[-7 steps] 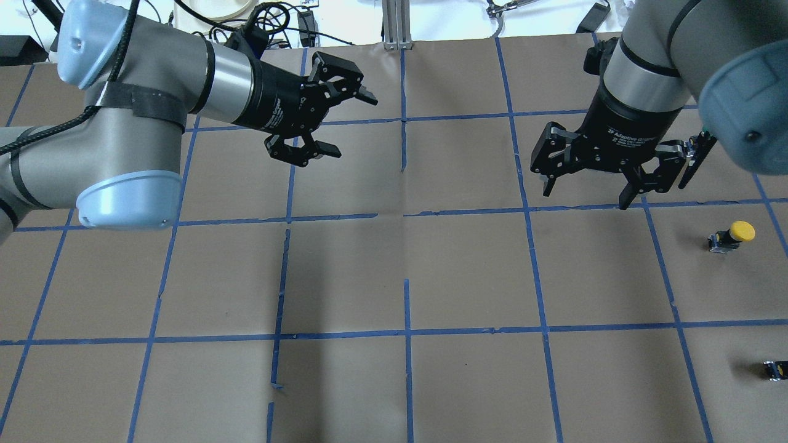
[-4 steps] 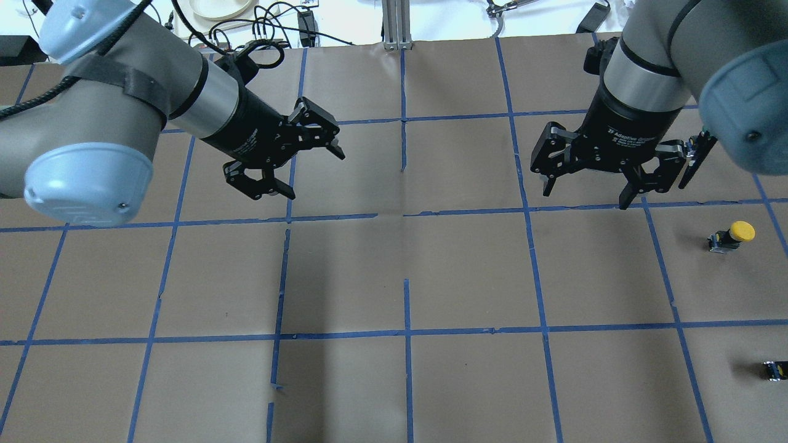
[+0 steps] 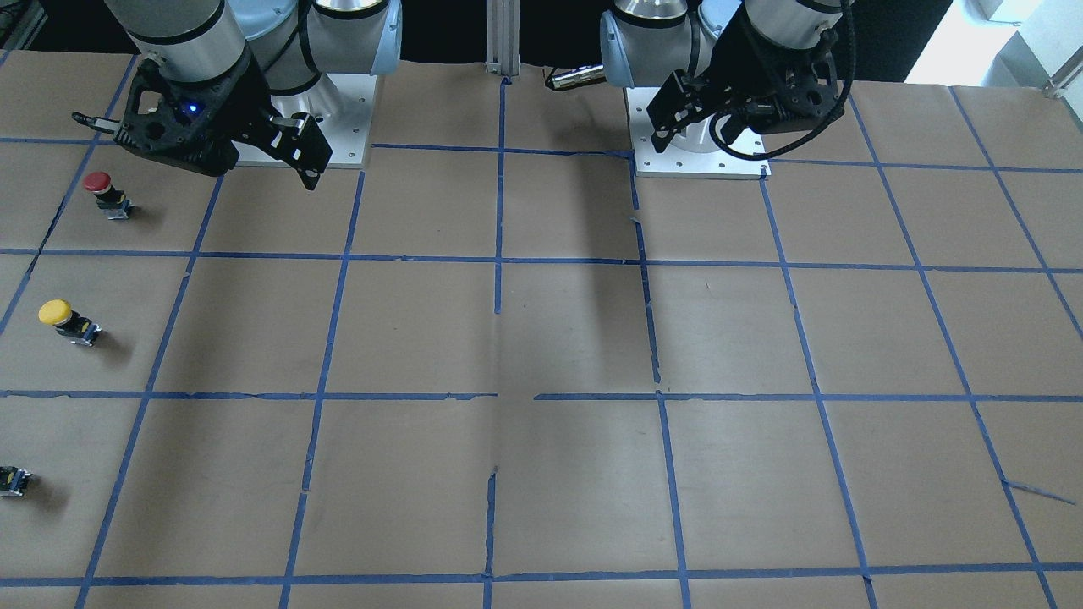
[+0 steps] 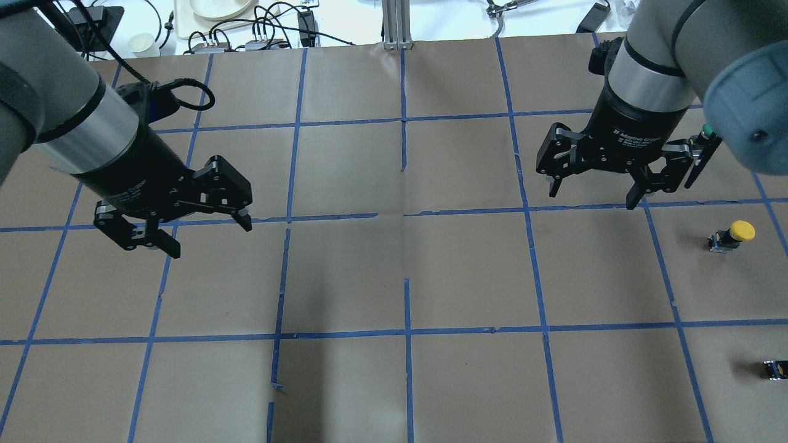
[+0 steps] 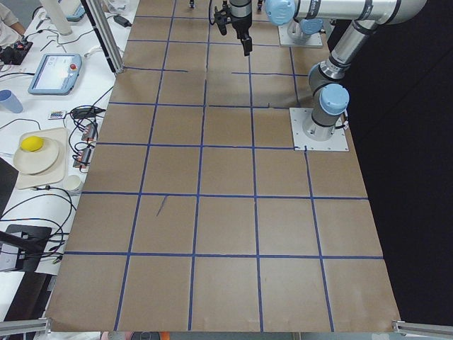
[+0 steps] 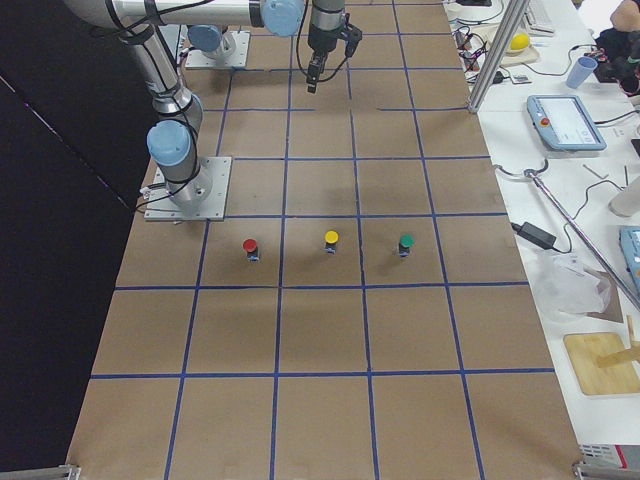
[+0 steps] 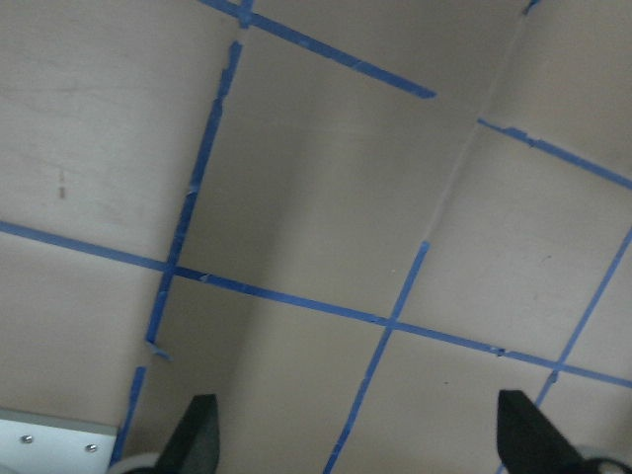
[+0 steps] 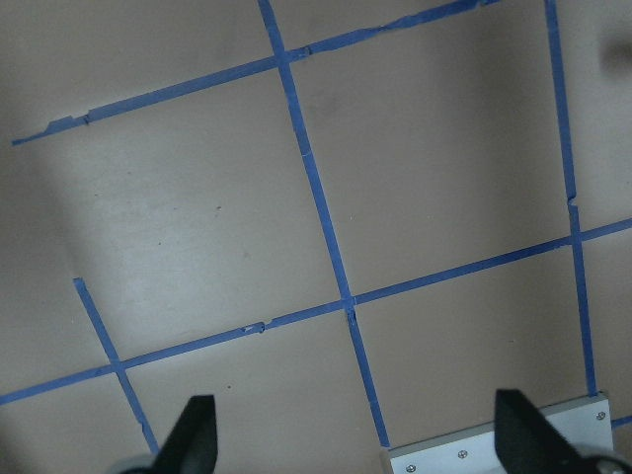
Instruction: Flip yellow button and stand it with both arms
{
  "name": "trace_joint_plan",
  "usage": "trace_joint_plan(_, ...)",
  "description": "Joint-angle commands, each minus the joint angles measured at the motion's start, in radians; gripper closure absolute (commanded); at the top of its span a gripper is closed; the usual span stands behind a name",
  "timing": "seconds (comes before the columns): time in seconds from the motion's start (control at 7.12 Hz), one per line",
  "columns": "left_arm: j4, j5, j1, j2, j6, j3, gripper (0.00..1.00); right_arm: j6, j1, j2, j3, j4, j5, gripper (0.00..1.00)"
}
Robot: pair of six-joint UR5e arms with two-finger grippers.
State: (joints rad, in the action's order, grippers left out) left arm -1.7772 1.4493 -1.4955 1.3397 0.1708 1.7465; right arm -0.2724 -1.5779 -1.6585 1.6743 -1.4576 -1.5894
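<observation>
The yellow button (image 4: 732,234) stands on the brown paper on the table's right half, yellow cap above its black-and-grey body; it also shows in the front view (image 3: 64,320) and the right side view (image 6: 331,240). My right gripper (image 4: 593,197) is open and empty, hovering about one grid square from the button. Its wrist view (image 8: 357,434) shows paper, tape and part of a white base plate. My left gripper (image 4: 209,239) is open and empty above the left half of the table, far from the button. Its wrist view (image 7: 360,434) shows paper, tape and a corner of a white base plate.
A red-capped button (image 3: 100,188) stands close to my right gripper. A green-capped button lies past the yellow button. White base plates (image 3: 698,161) and a metal post (image 4: 397,24) stand at one table edge.
My left arm has swung left and toward the bottom of the overhead view, its gripper still open. My right gripper has barely shifted. The yellow button has not moved.
</observation>
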Motion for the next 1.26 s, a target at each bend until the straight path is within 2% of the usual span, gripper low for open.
trace_joint_plan(0.0,-0.031,0.133,0.032,-0.014,-0.152,0.005,0.03,-0.004,-0.004,-0.004,-0.001,-0.012,-0.009,0.0)
trace_joint_plan(0.14,-0.003,0.14,0.029,0.005,-0.16,0.002,0.02,-0.002,-0.004,-0.003,-0.001,-0.012,-0.009,0.0)
trace_joint_plan(0.56,0.23,0.129,0.023,0.087,-0.159,-0.021,0.01,0.007,-0.004,-0.012,0.001,-0.013,-0.009,0.0)
trace_joint_plan(0.98,0.214,0.141,-0.093,0.231,-0.085,-0.183,0.01,0.012,-0.004,-0.012,0.001,-0.013,-0.011,0.0)
trace_joint_plan(1.12,0.202,0.138,-0.098,0.233,-0.079,-0.196,0.01,0.012,-0.002,-0.017,-0.001,-0.012,-0.012,0.0)
